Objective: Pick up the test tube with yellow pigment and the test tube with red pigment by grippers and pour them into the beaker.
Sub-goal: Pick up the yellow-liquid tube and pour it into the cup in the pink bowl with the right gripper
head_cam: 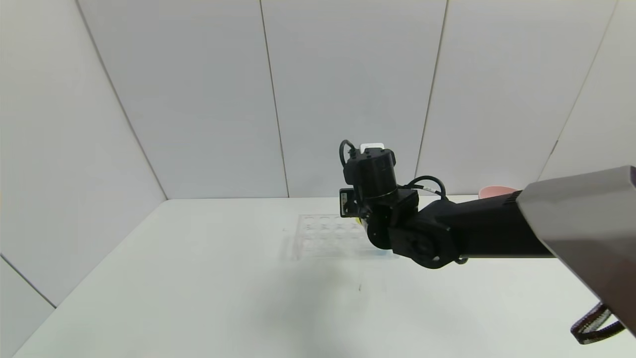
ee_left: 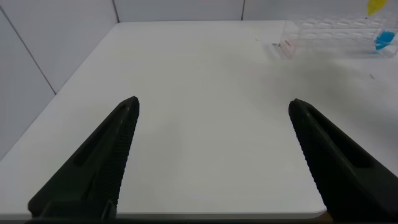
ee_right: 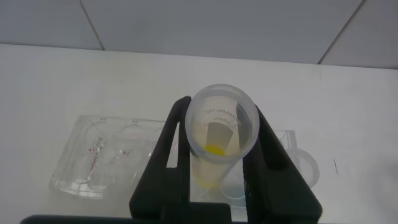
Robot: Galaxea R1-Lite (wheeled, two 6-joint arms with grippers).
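The right gripper holds its fingers clamped on the test tube with yellow pigment, above the clear rack. The left gripper hovers open over the table.

Black cabled arm, grey shell

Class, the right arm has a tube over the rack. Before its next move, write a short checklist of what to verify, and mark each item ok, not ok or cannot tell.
1. Right gripper is shut on the test tube with yellow pigment: ok.
2. Tube is upright, open mouth up, yellow liquid at the bottom: ok.
3. Tube is clear of the clear rack: cannot tell; its lower end is hidden between the fingers.
4. Beaker is located for pouring: not ok, no view shows it.
5. Left gripper is open, empty and apart from the rack, over bare table: ok.
6. Red tube is located: cannot tell; only a blue one shows besides.
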